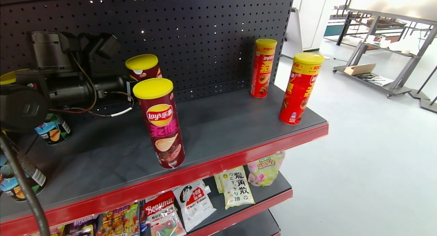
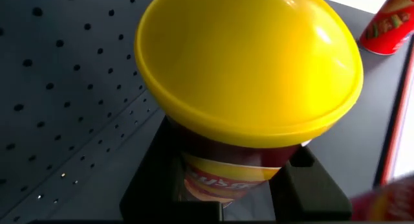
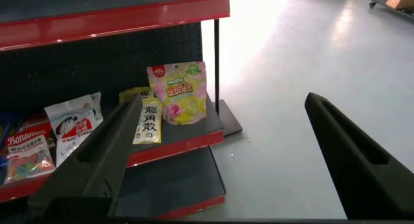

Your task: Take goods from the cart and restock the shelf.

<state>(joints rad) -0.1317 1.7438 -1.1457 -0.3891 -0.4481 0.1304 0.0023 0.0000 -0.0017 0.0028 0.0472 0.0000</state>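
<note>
Clamping a maroon, yellow-lidded chip can (image 2: 249, 62), the left gripper (image 2: 226, 191) has its fingers (image 2: 150, 185) closed on the can's body, at the back of the shelf (image 1: 222, 127) near the pegboard (image 1: 205, 31). The label shows a yellow-and-red logo. A matching can (image 1: 160, 123) stands just in front of the fingers. The right gripper (image 3: 223, 101) has its fingers spread wide, holding nothing.

Shelf (image 1: 222, 127), maroon chip can (image 1: 160, 123), two red cans (image 1: 300, 89)
</note>
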